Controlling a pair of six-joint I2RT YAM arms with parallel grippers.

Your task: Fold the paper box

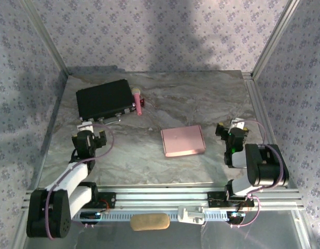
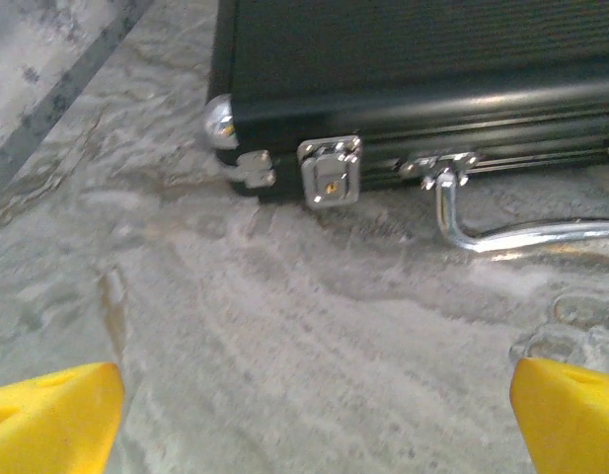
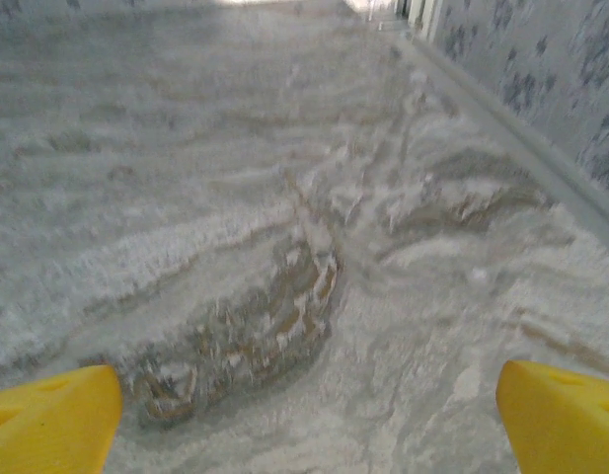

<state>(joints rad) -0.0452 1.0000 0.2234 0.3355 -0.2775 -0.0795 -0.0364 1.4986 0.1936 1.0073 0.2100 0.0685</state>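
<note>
The paper box (image 1: 183, 140), pale pink and flat-looking, lies on the marble table near the middle, slightly right. My left gripper (image 1: 90, 126) sits at the left, well apart from the box and just in front of the black case; its yellow fingertips (image 2: 52, 420) stand wide apart with bare table between them. At the right, my right gripper (image 1: 236, 124) rests to the right of the box, not touching it. Its yellow fingertips (image 3: 561, 420) are spread wide over bare marble, so it is open and holds nothing.
A black rectangular case (image 1: 105, 98) with metal latches (image 2: 331, 170) and a wire handle (image 2: 501, 232) lies at the back left. A pink pen-like object (image 1: 138, 100) lies by its right end. Patterned walls enclose the table. A tan pad (image 1: 149, 222) rests on the front rail.
</note>
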